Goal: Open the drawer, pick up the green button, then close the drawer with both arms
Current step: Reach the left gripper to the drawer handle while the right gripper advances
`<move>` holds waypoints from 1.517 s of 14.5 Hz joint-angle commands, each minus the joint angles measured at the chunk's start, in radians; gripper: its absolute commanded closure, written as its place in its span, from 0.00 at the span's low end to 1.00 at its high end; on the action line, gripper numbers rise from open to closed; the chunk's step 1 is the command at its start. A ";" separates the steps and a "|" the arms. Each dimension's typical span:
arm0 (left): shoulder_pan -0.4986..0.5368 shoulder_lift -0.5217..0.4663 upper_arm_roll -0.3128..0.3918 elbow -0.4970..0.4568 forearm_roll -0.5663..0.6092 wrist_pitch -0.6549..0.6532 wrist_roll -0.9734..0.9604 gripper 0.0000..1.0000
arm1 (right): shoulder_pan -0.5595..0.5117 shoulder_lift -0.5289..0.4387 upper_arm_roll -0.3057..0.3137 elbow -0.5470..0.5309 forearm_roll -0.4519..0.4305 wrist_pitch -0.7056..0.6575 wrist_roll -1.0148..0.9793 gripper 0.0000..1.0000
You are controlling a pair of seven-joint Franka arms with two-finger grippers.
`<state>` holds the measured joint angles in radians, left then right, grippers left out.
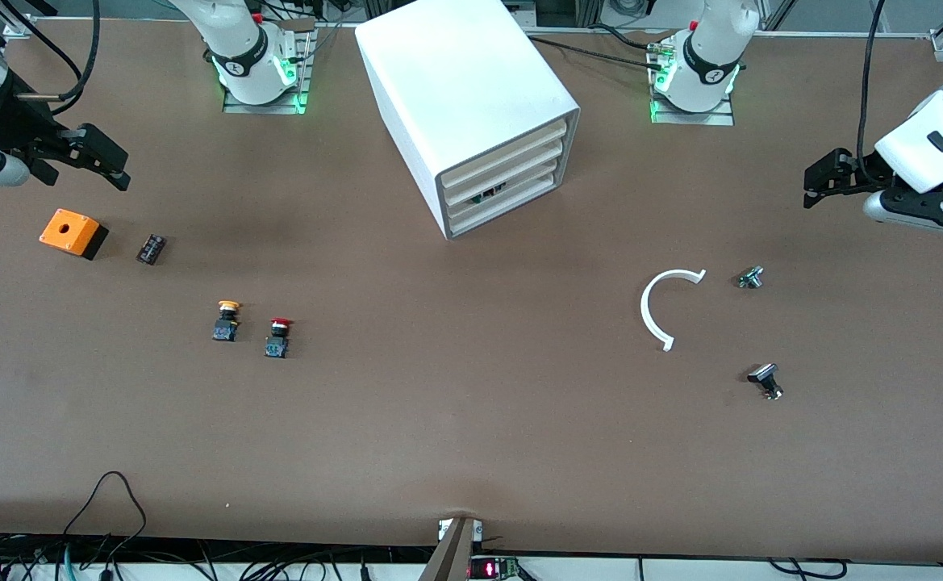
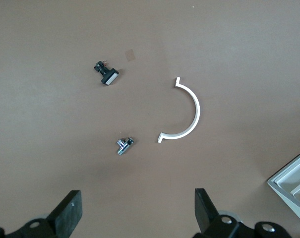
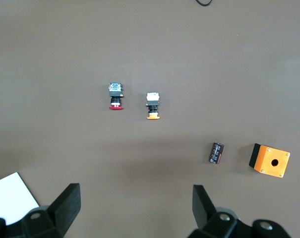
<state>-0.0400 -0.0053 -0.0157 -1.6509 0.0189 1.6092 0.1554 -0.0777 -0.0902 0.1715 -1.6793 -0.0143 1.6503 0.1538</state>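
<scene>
1. Jaws first, front view: both sets are spread wide and holding nothing. The left gripper (image 1: 816, 179) hangs over the bench (image 1: 471, 436) at the left arm's end, the right gripper (image 1: 104, 157) over the right arm's end, just above an orange box (image 1: 73, 232) and a small black part (image 1: 151, 248). A white drawer cabinet (image 1: 471, 105) sits between the arm bases, drawers all pushed in. No green button shows anywhere on the bench, only a yellow-capped button (image 1: 227, 319) and a red-capped button (image 1: 277, 337).
2. Left wrist view: open fingers (image 2: 68, 210) frame a white half-ring (image 2: 188, 113), a black switch (image 2: 106, 73) and a chrome fitting (image 2: 124, 145).
3. Right wrist view: fingers (image 3: 65, 203) apart, same two buttons, orange box and black part below.
</scene>
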 commanded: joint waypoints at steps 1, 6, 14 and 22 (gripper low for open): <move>-0.012 0.013 0.011 0.028 -0.002 -0.021 -0.011 0.00 | -0.010 -0.016 0.003 0.001 0.028 -0.024 -0.019 0.00; -0.014 0.014 0.010 0.028 -0.002 -0.029 -0.011 0.00 | -0.010 -0.007 0.005 0.009 0.028 -0.038 -0.011 0.00; -0.017 0.059 -0.067 0.023 -0.090 -0.460 0.001 0.00 | -0.004 0.030 0.011 0.003 0.034 -0.080 -0.004 0.00; 0.046 0.267 -0.067 -0.143 -0.669 -0.231 0.298 0.01 | 0.096 0.173 0.011 0.030 0.040 0.062 0.147 0.00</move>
<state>-0.0008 0.2511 -0.0800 -1.7227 -0.5405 1.2982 0.3092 -0.0100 0.0414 0.1848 -1.6803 0.0113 1.6945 0.2406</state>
